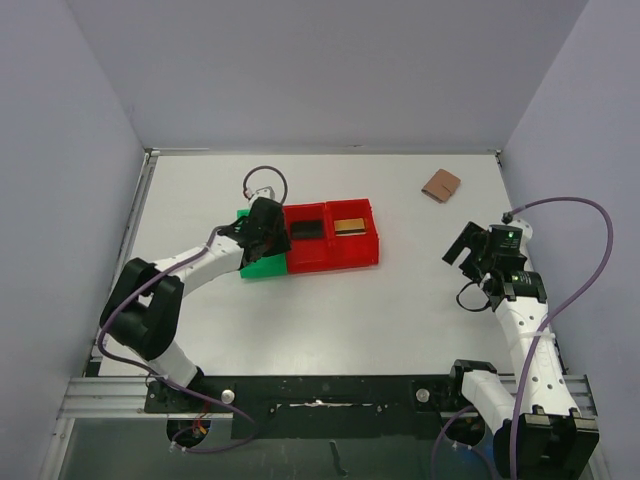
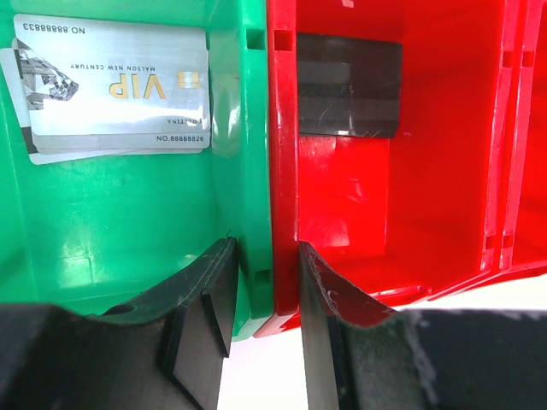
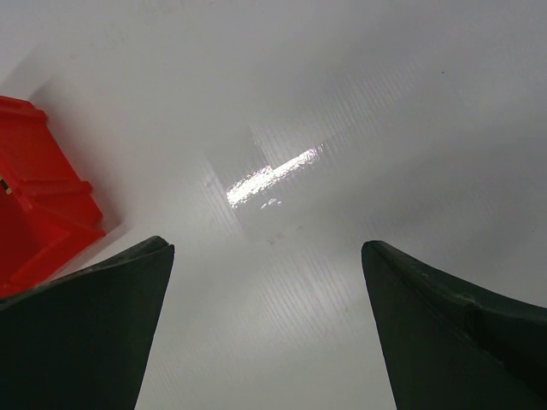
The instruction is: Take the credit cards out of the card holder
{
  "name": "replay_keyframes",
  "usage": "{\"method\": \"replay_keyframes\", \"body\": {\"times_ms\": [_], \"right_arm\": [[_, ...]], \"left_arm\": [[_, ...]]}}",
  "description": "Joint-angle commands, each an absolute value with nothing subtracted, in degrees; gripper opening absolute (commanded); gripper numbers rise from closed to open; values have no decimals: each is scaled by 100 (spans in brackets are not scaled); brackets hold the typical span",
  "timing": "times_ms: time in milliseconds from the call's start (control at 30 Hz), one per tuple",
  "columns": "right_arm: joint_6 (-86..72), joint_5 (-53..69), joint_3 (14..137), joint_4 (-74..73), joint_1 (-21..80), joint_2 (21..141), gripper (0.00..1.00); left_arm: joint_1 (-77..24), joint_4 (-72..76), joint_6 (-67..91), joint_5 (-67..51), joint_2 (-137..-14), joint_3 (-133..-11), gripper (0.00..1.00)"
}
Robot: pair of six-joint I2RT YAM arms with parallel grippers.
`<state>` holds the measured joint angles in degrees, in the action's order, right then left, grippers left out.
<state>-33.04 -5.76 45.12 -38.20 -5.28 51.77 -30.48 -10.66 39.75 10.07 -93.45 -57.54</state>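
The brown card holder lies closed at the back right of the table. A silver-grey credit card lies on the floor of the green bin, with more card edges under it. A black card rests in the adjoining red bin. A gold-tan card sits in the second red compartment. My left gripper straddles the two bins' touching walls, one finger in each bin, pressed against them. My right gripper hangs open over bare table with nothing between its fingers.
The green bin and the red bins stand in a row at the table's middle. Grey walls enclose the table on three sides. A corner of the red bin shows at the left of the right wrist view.
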Motion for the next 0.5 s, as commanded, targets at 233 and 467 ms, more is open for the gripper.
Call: {"method": "replay_keyframes", "body": {"times_ms": [233, 467], "right_arm": [[-3167, -991, 4666, -3803, -572, 5124, 98], [-3164, -862, 4702, -3816, -589, 5235, 98]], "left_arm": [[-3403, -799, 4095, 939, -9620, -6304, 35], [-3410, -1027, 4009, 990, -9536, -6553, 53]]}}
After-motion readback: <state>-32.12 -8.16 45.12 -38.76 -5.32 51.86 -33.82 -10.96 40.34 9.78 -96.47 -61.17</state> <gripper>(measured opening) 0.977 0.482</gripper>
